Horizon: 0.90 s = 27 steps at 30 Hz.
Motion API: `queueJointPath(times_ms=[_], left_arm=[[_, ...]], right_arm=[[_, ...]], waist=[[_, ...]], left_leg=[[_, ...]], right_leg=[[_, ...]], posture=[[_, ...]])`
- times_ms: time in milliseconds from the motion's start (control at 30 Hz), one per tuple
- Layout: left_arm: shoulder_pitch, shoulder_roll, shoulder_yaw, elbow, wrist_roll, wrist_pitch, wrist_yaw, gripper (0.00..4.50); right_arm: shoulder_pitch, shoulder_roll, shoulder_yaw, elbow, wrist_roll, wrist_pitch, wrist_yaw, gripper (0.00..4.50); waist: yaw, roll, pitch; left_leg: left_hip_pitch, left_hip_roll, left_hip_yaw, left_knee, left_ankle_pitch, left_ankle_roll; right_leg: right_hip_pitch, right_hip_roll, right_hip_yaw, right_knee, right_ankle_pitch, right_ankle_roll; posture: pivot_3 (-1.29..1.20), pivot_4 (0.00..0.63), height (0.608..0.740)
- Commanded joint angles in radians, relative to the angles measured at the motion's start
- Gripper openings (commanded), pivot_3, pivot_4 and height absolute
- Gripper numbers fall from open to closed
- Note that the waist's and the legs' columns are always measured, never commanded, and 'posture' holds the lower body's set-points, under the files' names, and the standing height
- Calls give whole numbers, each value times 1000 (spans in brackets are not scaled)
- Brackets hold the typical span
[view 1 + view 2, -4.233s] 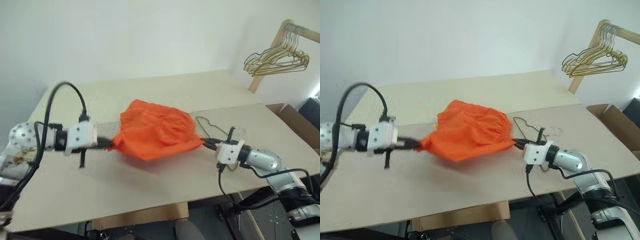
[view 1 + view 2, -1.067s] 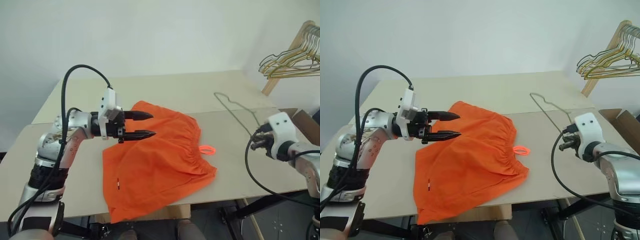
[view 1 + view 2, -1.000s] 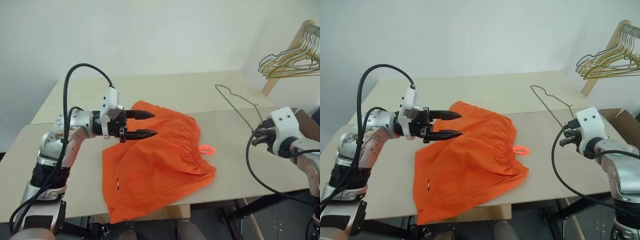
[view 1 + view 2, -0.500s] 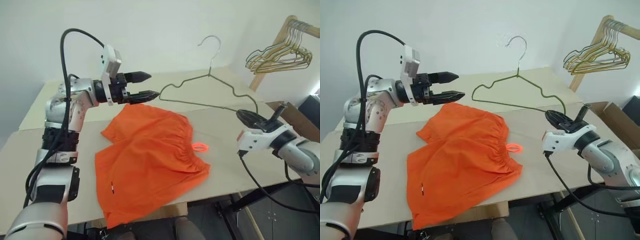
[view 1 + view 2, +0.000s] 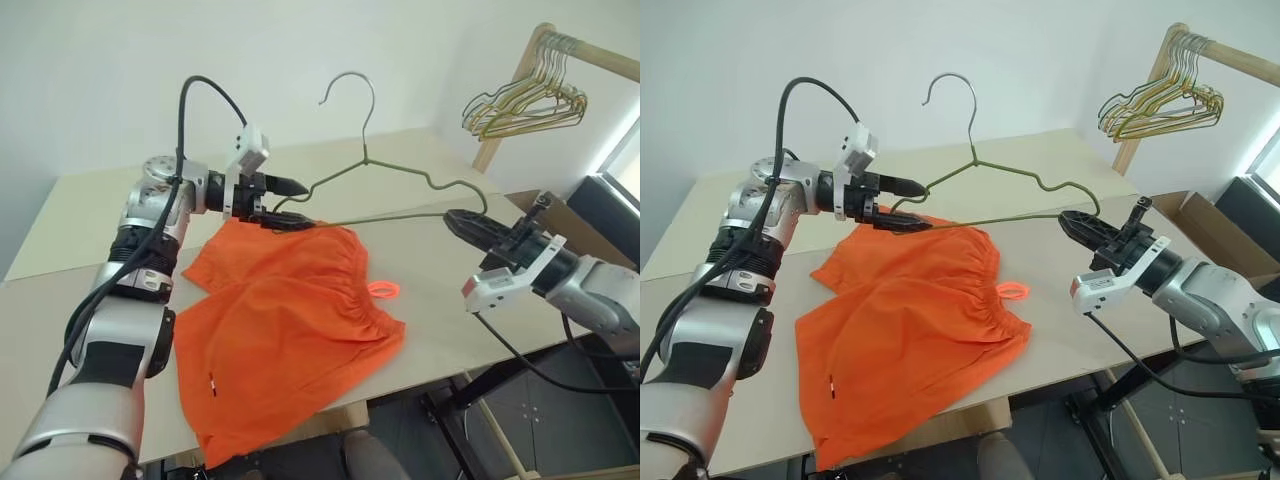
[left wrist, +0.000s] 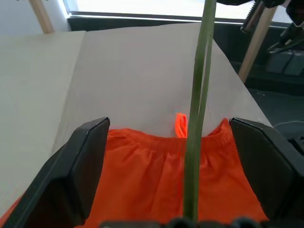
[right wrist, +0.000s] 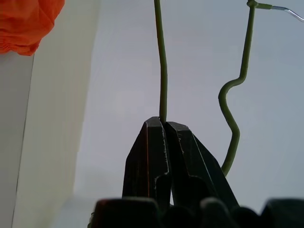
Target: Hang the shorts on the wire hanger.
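Shorts: the shorts (image 5: pixel 290 320) are bright orange, thin and slightly rumpled, lying flat on the table (image 5: pixel 440 330) with a gathered waistband and a small orange loop (image 5: pixel 384 290) at its edge.
Hanger: the wire hanger (image 5: pixel 400 180) is thin olive-green wire, a triangle with a silver hook, held upright in the air above the shorts.
Right gripper: the right gripper (image 5: pixel 1072 221) is clamped on the hanger's right corner.
Left gripper: the left gripper (image 5: pixel 297 204) is spread wide at the hanger's left end, the wire running between its fingers (image 6: pixel 85 166).
Background: a bunch of gold hangers (image 5: pixel 525 100) hangs on a wooden rail.
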Motion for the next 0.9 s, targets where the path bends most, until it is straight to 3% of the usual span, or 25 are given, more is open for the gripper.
queueJointPath(times_ms=[33, 167, 267, 667, 867, 900], left_arm=[[-32, 1, -13, 12, 41, -48, -50, 4328], [-21, 7, -36, 28, 85, -97, -87, 4328], [-20, 1, -28, 44, 109, -116, -71, 3851], [-27, -13, -6, 82, 133, -142, -63, 25], [-13, -13, 0, 66, 130, -146, -72, 25], [-10, -13, 2, 61, 128, -139, -69, 5]], right_arm=[[-36, 10, -28, -14, 5, -14, -11, 0], [-43, 17, -30, -14, 6, -18, -3, 0], [-48, 20, -29, -12, 7, -19, 0, 0], [-62, 18, -18, 0, 1, -54, 11, 0], [-67, 13, -8, 6, 14, -85, 37, 0], [-62, 4, -4, 6, 33, -96, 55, 283]], waist=[[-4, 0, 0], [-13, 0, 0], [-21, 0, 0], [-24, 0, 0], [-24, 0, 0], [-24, 0, 0]], left_leg=[[0, 0, 0, 0, 0, 0], [1, 0, 0, 0, 0, 0], [1, 0, 0, 0, 0, 0], [1, 0, -1, 0, 0, 0], [1, -1, -1, 0, 0, 0], [1, -1, -1, 0, 0, 0]], right_leg=[[0, 0, 0, 0, 0, 0], [0, 0, 0, 1, 0, 0], [0, 0, 0, 1, 0, 0], [0, -1, 0, 2, 0, 0], [0, -1, 0, 3, 0, 0], [0, -1, 0, 4, 0, 0]], posture=[[-270, 0, 740], [-271, 0, 740], [-271, 0, 740], [-263, 0, 740], [-262, 0, 740], [-262, 0, 740]])
